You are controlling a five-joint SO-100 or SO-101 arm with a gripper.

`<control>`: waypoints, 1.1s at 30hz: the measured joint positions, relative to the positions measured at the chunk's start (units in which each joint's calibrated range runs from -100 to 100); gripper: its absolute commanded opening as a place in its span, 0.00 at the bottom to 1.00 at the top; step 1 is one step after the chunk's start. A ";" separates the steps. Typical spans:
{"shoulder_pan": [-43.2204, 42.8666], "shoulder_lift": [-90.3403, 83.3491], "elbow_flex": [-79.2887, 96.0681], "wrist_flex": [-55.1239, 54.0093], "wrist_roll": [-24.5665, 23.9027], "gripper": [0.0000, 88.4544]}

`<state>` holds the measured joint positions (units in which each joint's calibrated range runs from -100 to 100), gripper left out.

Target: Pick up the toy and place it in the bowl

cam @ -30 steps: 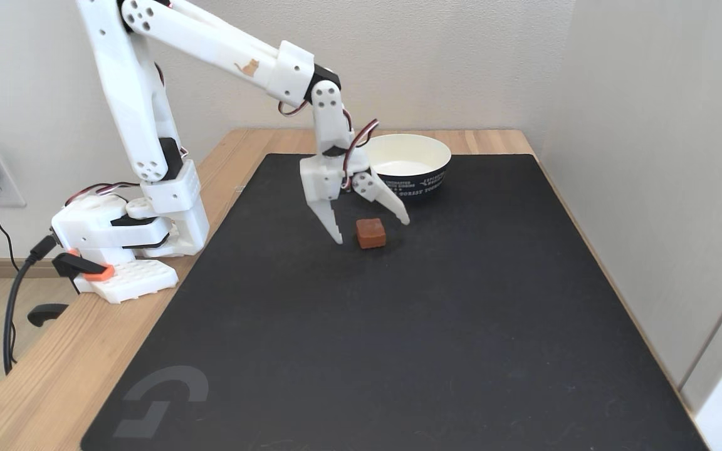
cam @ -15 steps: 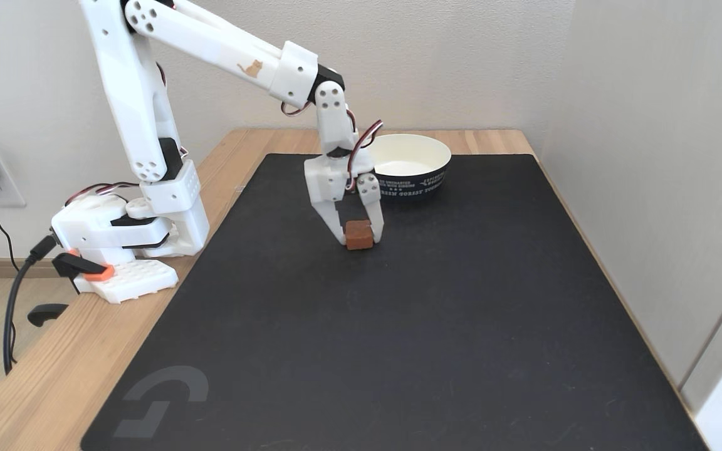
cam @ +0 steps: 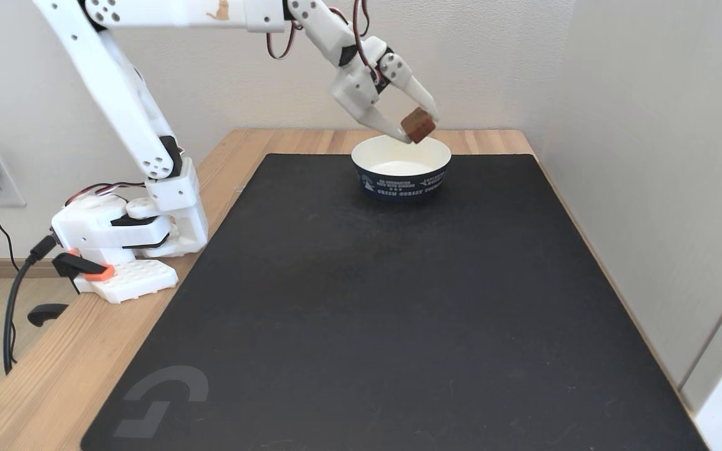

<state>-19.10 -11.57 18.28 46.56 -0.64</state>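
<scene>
One white arm (cam: pixel 123 106) stands at the bench's left edge. One bowl (cam: pixel 402 169) sits on one black mat (cam: pixel 386 313). One pincer (cam: pixel 420 125) clamps one toy (cam: pixel 417 124) in the air above the bowl's rim.

White plastic arm (cam: pixel 116 94) with black servos, red-black-white cables, an orange cat mark, an orange base clamp (cam: pixel 94 270)

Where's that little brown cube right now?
In the fixed view the cube is up in the air, pinched in the tool, just above the bowl at the mat's far end.
</scene>
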 measured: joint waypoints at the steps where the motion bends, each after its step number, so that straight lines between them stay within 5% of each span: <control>1: -1.25 -1.25 1.42 -2.62 -1.34 0.03; 7: -13.57 -3.00 19.93 -29.89 -10.50 0.03; 11: -14.65 -3.25 27.21 -39.68 -11.89 0.03; 17: -15.48 -3.25 33.82 -41.45 -12.10 0.32; 25: -15.90 -3.58 34.39 -37.32 -12.10 0.27; 30: -13.65 -9.58 34.86 -36.56 -12.10 0.02; 33: -9.16 -16.74 36.56 -35.04 -12.10 0.03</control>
<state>-28.26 -28.31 54.84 11.52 -12.74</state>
